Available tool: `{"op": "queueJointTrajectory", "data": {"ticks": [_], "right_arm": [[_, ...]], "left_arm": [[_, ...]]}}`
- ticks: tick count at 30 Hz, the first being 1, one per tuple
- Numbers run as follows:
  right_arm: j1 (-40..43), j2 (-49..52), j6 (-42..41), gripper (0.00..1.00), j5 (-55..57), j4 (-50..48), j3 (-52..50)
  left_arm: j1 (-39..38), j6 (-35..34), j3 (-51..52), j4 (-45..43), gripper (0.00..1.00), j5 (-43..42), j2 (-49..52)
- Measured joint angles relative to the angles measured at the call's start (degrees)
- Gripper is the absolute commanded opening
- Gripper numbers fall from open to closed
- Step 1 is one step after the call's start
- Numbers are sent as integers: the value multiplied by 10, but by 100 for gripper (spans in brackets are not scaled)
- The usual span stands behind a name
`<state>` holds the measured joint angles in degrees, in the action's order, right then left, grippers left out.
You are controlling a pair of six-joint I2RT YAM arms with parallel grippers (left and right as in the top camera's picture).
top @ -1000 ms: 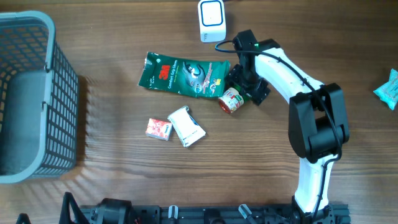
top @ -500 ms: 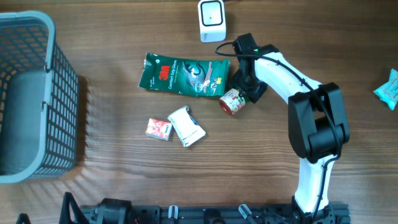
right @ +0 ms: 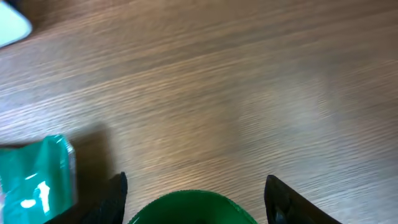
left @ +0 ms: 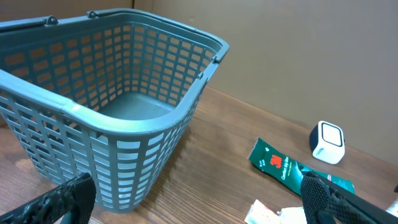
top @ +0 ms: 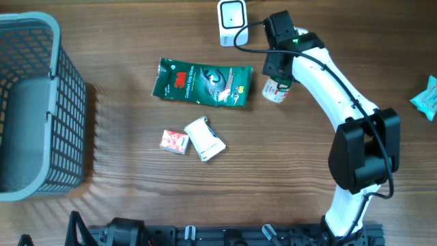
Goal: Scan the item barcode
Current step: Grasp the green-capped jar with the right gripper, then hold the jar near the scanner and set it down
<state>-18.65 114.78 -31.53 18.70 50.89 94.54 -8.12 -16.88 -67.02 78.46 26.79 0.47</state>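
The item is a small jar with a white and red label and a green lid. It hangs just right of the green pouch, a little below and right of the white barcode scanner. My right gripper is shut on it from above, a black finger on each side of the lid. A white corner of the scanner shows at the right wrist view's top left. My left gripper is open and holds nothing, high over the table beside the basket.
A grey mesh basket fills the left side. A green 3M pouch lies mid-table, with a white box and a red-and-white packet below it. A teal packet lies at the right edge.
My right gripper closed on the jar, which lay tilted by the pouch, and carried it up and right toward the scanner. The left arm has not moved.
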Motion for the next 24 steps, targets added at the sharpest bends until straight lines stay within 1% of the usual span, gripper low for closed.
{"op": "queueJointTrajectory", "data": {"ticks": [5,9,11,14,18,21,22,23,24], "right_arm": [[0,0,-4,55,75,-54,0],[0,0,-71,55,147,-87,-32],[0,0,-88,55,177,-112,-51],[0,0,-99,58,196,-130,-53],[0,1,-122,59,205,-147,-53],[0,18,-124,60,214,-172,-53],[0,30,-124,62,217,-176,-53],[0,39,-124,67,221,-178,-53],[0,43,-124,85,226,-180,-53]], "left_arm": [[0,0,0,0,100,0,0],[0,0,0,0,100,0,0],[0,0,0,0,100,0,0],[0,0,0,0,100,0,0],[0,0,0,0,100,0,0],[0,0,0,0,100,0,0],[0,0,0,0,100,0,0],[0,0,0,0,100,0,0],[0,0,0,0,100,0,0]]}}
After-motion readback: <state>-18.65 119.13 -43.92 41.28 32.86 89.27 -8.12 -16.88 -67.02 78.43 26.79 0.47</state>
